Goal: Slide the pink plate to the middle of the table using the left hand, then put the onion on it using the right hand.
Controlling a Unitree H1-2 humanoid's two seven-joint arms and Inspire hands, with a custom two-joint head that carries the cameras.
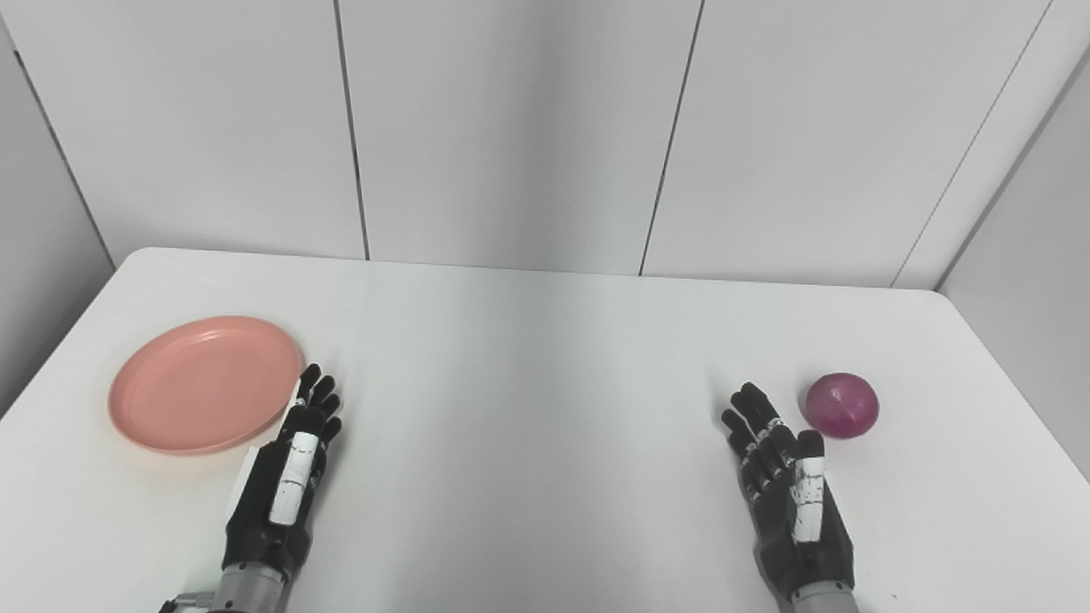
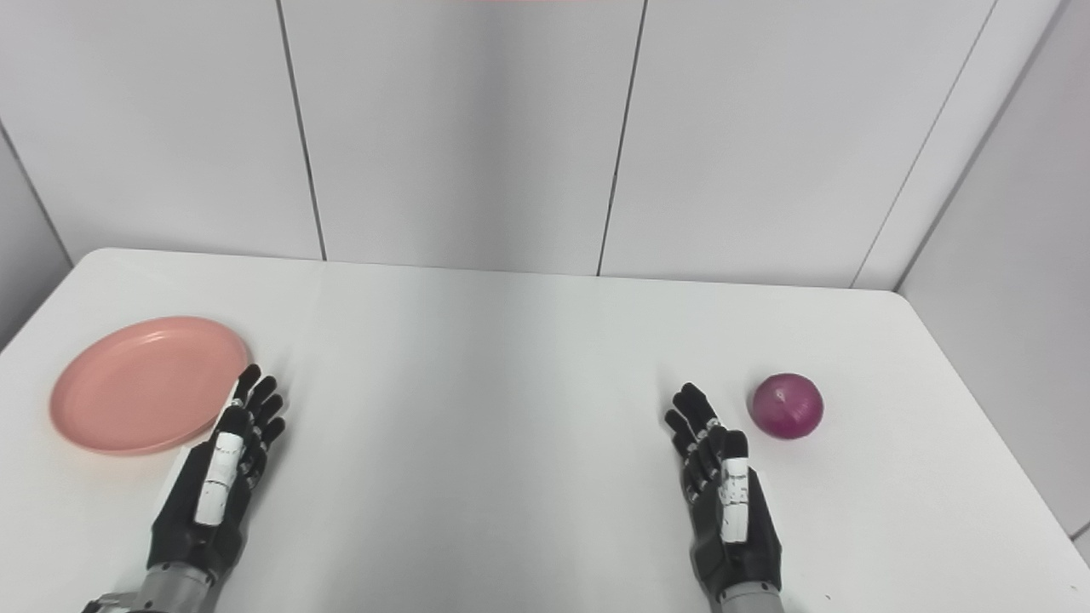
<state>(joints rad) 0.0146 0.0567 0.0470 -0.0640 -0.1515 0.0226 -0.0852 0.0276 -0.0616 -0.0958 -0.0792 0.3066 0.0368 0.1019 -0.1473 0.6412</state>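
while the pink plate (image 1: 204,383) sits empty at the table's (image 1: 545,358) left side, well short of the middle, the left hand (image 1: 289,464) lies just beside its right rim, fingers apart and holding nothing, so the plate lies to that hand's left. far to the plate's right the onion (image 1: 842,405) rests on the table, just past the right hand (image 1: 788,485), also spread and empty.

White table (image 1: 528,358) carries a pink plate (image 1: 204,385) far left, onion (image 1: 842,405) far right.
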